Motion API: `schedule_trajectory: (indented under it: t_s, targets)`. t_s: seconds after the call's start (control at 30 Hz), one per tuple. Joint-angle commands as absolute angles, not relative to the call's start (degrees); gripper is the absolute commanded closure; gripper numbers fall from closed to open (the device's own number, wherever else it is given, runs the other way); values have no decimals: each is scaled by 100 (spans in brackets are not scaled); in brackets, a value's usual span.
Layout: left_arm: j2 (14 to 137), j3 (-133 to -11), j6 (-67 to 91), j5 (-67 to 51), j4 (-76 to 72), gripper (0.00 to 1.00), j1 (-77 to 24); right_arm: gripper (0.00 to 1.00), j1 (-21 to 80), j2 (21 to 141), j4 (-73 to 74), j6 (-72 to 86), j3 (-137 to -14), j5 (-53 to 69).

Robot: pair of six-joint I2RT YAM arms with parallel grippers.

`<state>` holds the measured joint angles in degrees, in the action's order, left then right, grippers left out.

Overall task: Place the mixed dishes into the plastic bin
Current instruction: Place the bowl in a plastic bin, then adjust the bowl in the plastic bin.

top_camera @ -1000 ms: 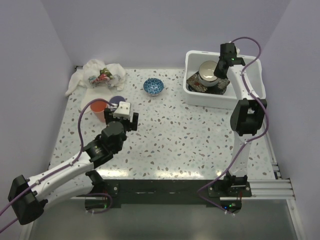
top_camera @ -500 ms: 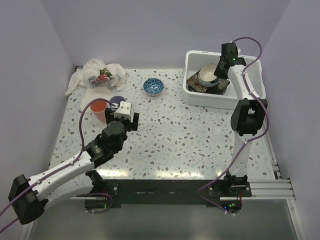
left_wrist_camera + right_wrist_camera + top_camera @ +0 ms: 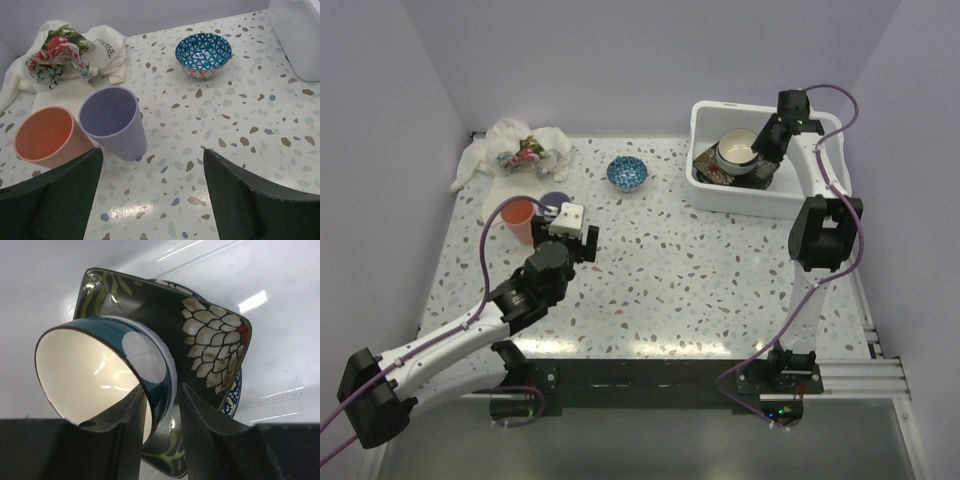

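The white bin [image 3: 750,200] sits at the far right corner of the table [image 3: 700,280], holding a dark floral square plate [image 3: 210,340] with a teal bowl [image 3: 95,370] tilted on it. The fingers of my right gripper [image 3: 162,397] stand narrowly apart on either side of the bowl's rim, and I cannot tell whether they press on it. By the left edge, near the cloth [image 3: 75,55], the purple cup [image 3: 112,120] and orange cup [image 3: 47,135] stand upright side by side, a small blue bowl [image 3: 203,52] sits toward the far edge, and my left gripper [image 3: 152,160] hangs wide open beside the cups.
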<state>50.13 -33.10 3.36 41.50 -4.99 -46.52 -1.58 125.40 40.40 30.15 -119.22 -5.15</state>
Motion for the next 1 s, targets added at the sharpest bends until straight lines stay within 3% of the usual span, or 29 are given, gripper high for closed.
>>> schedule_trajectory:
  t_s: [0.0, 0.1, 0.23, 0.43, 0.63, 0.73, 0.97]
  targets:
    - [5027, -3463, 334, 4122, -633, 14, -4623, 57, -193, 12270, 3726, 3138, -12032, -378]
    - [5027, -3472, 343, 4078, -633, 14, -4623, 50, -202, 12226, 3709, 3068, -12041, -326]
    - [5054, -3489, 352, 4060, -598, 14, -4605, 51, -202, 12252, 3727, 3041, -12032, -343]
    - [5054, -3498, 360, 4061, -580, 14, -4605, 68, -202, 12270, 3683, 3076, -11980, -334]
    - [5089, -3507, 360, 4034, -571, 14, -4597, 95, -211, 12226, 3735, 3067, -12050, -316]
    - [5106, -3507, 369, 4034, -571, 14, -4597, 100, -211, 12234, 3840, 3111, -12155, -264]
    - [5150, -3524, 369, 3999, -545, 14, -4597, 100, -220, 12313, 4209, 3120, -12524, -237]
